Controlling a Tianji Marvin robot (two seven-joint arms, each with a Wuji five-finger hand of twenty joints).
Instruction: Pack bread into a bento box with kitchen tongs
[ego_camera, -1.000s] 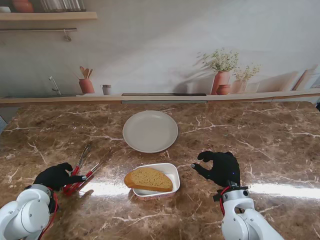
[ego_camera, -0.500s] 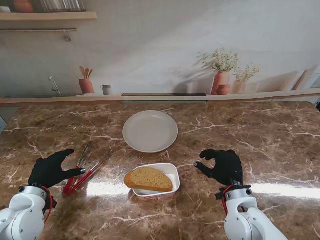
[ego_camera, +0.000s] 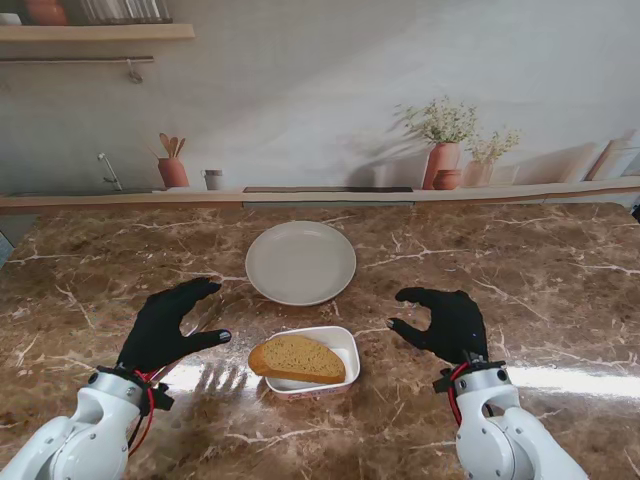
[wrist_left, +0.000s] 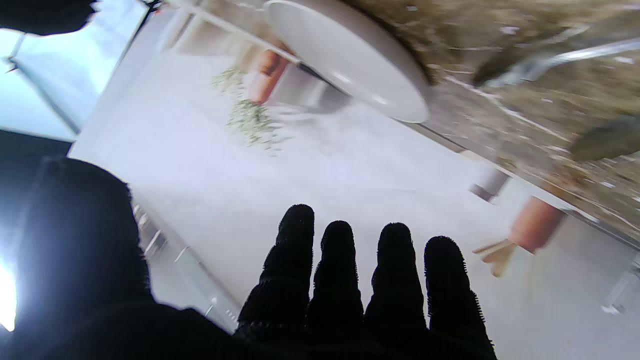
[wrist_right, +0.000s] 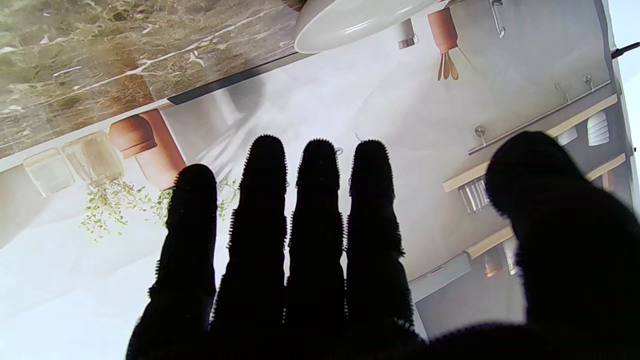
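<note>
A slice of brown bread (ego_camera: 297, 358) lies in the small white bento box (ego_camera: 346, 346) on the marble table, near me at the middle. My left hand (ego_camera: 170, 325) hovers open with fingers spread, left of the box. It covers the red-handled tongs, which I cannot make out in the stand view. In the left wrist view a metal tong arm (wrist_left: 565, 56) lies on the table beyond the fingertips (wrist_left: 340, 235). My right hand (ego_camera: 447, 322) is open and empty, to the right of the box.
An empty white plate (ego_camera: 300, 262) sits farther from me than the box, also seen as plate (wrist_left: 350, 55) and plate (wrist_right: 350, 20). At the table's far edge runs a ledge with plant pots (ego_camera: 442, 160) and a utensil pot (ego_camera: 172, 170).
My left hand rose from beside the tongs, opened its fingers, and moved right and farther from me, ending above them. The right hand shifted only slightly. Bread and box stayed put.
</note>
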